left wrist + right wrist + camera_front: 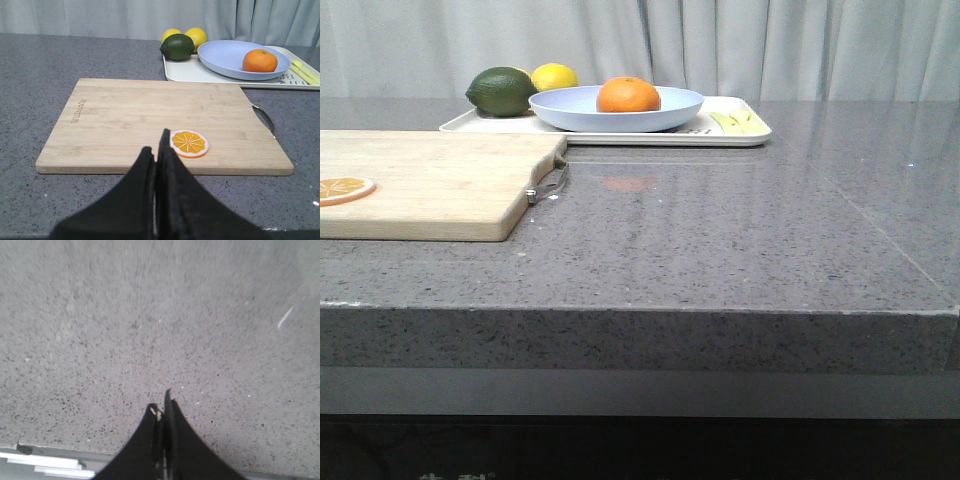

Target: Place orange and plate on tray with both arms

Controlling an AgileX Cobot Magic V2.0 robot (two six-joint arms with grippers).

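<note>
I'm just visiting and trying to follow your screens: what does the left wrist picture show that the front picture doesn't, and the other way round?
Only the left wrist view shows the left hand, shut and empty, and a second yellow lemon. Only the front view shows the pale curtain behind the grey stone table. Both show the round bright orange in the pale lavender-blue plate on the white rectangular tray, and the light wooden cutting board.

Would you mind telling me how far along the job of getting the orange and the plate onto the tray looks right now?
It looks finished. The round bright-orange fruit sits in the wide pale lavender-blue plate, and that plate rests on the flat white rectangular tray. Nothing is in hand: the left pincer is shut and empty above the light wooden cutting board, and the right pincer is shut over bare grey countertop. Nothing appears left.
</note>
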